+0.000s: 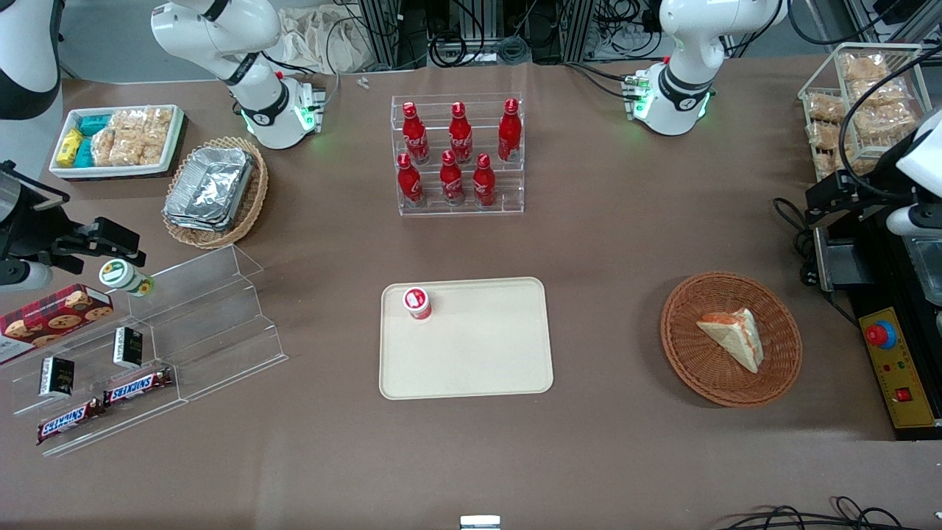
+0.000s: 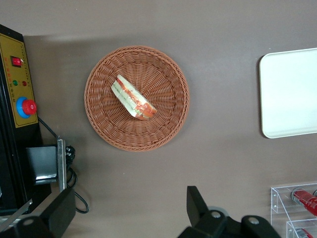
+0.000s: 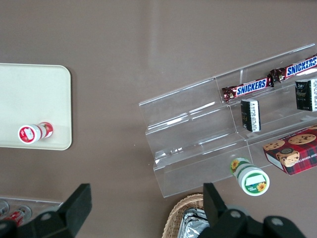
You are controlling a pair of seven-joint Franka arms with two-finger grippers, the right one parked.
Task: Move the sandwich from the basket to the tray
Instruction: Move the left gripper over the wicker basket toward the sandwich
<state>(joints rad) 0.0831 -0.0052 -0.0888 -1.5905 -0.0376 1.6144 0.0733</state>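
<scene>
The sandwich [image 1: 734, 336] lies on its side inside the round reddish-brown basket [image 1: 681, 346], toward the working arm's end of the table, w/ the orange-red and green filling edge showing; the wrist view gives the same wedge [image 2: 132, 97] near the middle of the basket [image 2: 99, 114]. The left arm's gripper [image 2: 130, 210] hangs high above the table, off the basket's rim, fingers [image 2: 196, 204] spread wide and holding nothing. Only the finger ends show in that view, and the gripper can be made out in the front view, where the arm is cut off at the frame edge.

The beige tray [image 1: 478, 361] sits mid-table, well apart from the basket. A small red-and-white lidded cup [image 1: 416, 302] stands on the tray's corner nearest the parked arm's end; its label is too small to read. The wrist view catches just one end of the tray [image 2: 290, 94], the rest cut off.

Farther from the front camera than the tray, a clear rack [image 1: 515, 199] holds six red bottles [image 1: 460, 134].
</scene>
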